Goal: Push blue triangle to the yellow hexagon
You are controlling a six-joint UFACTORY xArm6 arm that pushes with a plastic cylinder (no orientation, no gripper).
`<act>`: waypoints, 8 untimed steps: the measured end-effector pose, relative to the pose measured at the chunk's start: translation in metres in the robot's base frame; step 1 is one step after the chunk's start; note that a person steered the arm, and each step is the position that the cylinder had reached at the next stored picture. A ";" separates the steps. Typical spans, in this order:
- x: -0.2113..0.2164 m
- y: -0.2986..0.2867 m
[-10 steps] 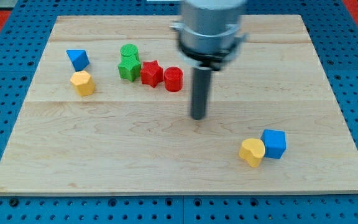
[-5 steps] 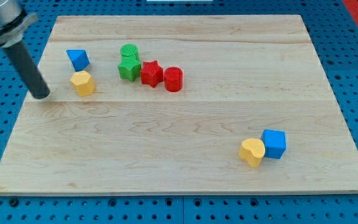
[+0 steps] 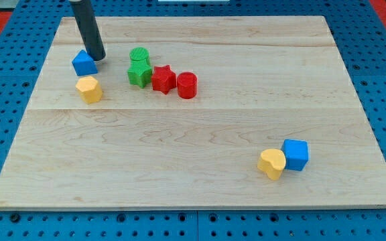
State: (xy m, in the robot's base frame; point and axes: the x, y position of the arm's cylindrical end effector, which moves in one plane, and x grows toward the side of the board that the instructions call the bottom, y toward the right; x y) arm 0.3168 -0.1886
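My tip (image 3: 96,56) sits at the upper left of the desk (image 3: 200,181), just at the 1 o'clock edge of the blue triangle (image 3: 84,63), so close that they look to be touching, though I cannot tell for certain. The dark rod rises from there toward 11 o'clock and leaves the view's top. There is no gripper on this arm, so open or closed does not apply; only the rod shows.

The blue triangle lies near the desk's left edge. The yellow hexagon (image 3: 89,88) lies just at 6 o'clock from it, a narrow gap between the two, not touching.

At 3 o'clock from the triangle a cluster sits together: a green cylinder (image 3: 139,55) with a green star-like block (image 3: 139,73) touching it at 6 o'clock, then a red star (image 3: 163,79) pressed against that at 3 o'clock, then a red cylinder (image 3: 187,85) just beside the star, again at 3 o'clock.

Well apart, toward the desk's lower right, a yellow rounded block (image 3: 271,163) whose exact shape I cannot make out touches a blue cube (image 3: 295,154) at its 2 o'clock side.

The desk rests on a blue pegboard (image 3: 5,100).
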 end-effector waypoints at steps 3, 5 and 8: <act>-0.016 -0.042; 0.003 -0.027; 0.065 -0.027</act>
